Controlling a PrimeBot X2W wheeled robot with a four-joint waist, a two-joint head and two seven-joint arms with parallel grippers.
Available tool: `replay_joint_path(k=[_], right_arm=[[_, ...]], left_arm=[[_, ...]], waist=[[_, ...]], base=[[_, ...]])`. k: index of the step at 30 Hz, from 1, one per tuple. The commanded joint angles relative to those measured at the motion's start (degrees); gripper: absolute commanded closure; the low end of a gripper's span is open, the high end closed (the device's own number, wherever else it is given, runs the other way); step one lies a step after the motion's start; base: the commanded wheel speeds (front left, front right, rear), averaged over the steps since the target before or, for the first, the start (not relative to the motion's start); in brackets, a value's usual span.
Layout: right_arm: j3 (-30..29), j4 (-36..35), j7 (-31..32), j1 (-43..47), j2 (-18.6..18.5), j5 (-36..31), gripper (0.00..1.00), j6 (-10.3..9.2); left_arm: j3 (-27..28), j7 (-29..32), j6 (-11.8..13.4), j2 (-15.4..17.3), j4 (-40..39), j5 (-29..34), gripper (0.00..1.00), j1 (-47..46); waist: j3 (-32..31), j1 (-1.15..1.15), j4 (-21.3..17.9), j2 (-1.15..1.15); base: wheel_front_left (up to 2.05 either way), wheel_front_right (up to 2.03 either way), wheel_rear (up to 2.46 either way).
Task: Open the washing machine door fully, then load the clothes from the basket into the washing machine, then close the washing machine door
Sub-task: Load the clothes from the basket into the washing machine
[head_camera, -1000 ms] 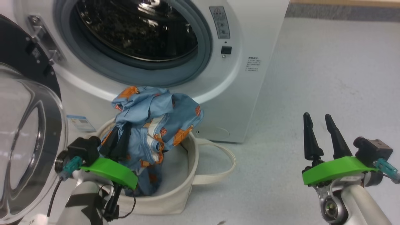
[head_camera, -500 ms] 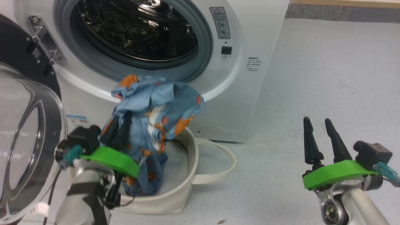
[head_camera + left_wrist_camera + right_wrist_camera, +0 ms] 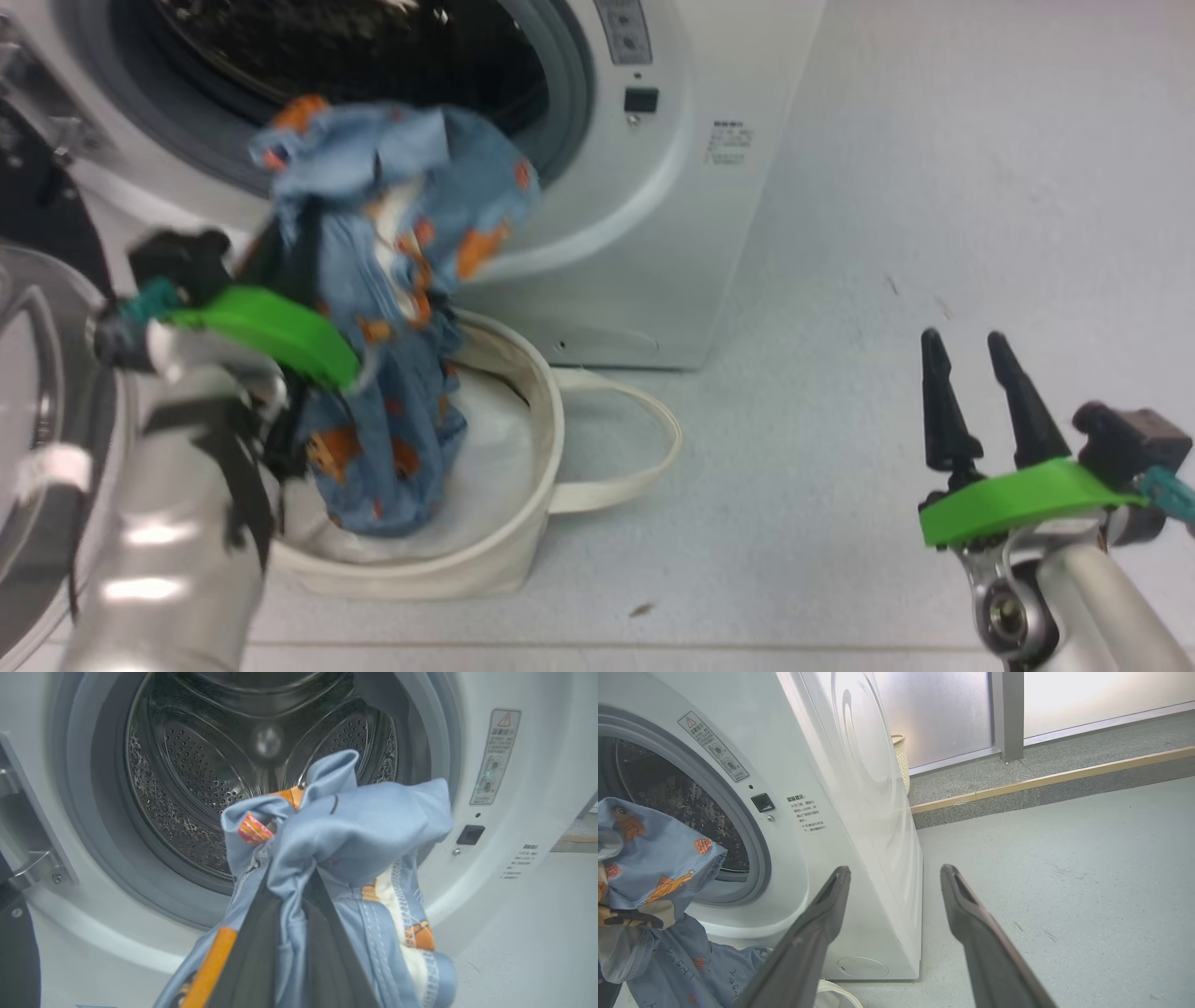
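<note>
Currently, the robot's left tool [image 3: 293, 889] is clamped on a soft blue fabric garment printed with small orange and brown figures [image 3: 392, 215]. Its two long dark fingers are pressed together with a fold of the cloth pinched between them. The garment hangs in a bunch above a round cream canvas basket with a white lining [image 3: 546, 420]. The garment's top is well above the lower edge of the machine's opening, and its lower end reaches down inside the basket.

The basket stands on a pale grey floor [image 3: 887, 187], just in front of a white front-loading washing machine [image 3: 691, 233]. One long loop handle [image 3: 653, 439] lies on the floor to the basket's right. The machine's perforated steel drum [image 3: 201, 765] is open to view, ringed by a grey rubber seal [image 3: 569, 93]. In the left wrist view, the bunched garment sits before the lower right of that opening.

A large round door with a clear glass bowl window [image 3: 47, 392] stands swung open at the left edge of the scene, beside the left arm.

The right tool [image 3: 963, 341] hangs low on the right, well apart from the machine and basket, with its two fingers spread apart and pointing away over the floor.
</note>
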Motion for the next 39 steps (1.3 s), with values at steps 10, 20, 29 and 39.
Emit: replay_joint_path(k=[10, 20, 29, 39], right_arm=[[-1.42, -5.17, -0.7, -3.99, -0.82, -2.84, 0.0, 0.42], [-6.27, -9.71, -0.7, -2.76, -0.87, -5.21, 0.0, 0.42], [-8.6, -13.48, -0.7, -1.23, -0.02, -6.82, 0.0, 0.42], [-10.93, -17.18, -0.7, 0.56, 2.52, -8.96, 0.0, 0.42]], left_arm=[[3.27, -0.68, 0.76, 6.11, 6.98, 1.02, 1.0, -16.89], [3.05, -0.68, 1.72, 9.46, 11.41, 2.95, 1.0, -29.35], [4.48, -0.68, 4.16, 10.65, 9.39, 3.51, 1.0, -38.13], [5.59, -0.68, 5.04, 12.02, 4.07, 5.17, 1.0, -42.92]], waist=[[12.07, -0.01, -5.4, 0.01], [22.05, -0.01, -7.46, 0.01], [28.48, -0.01, -9.38, 0.01], [33.8, -0.01, -9.3, 0.01]], base=[[0.0, 0.0, 0.0], [0.0, 0.0, 0.0], [0.0, 0.0, 0.0], [0.08, 0.08, 0.08]])
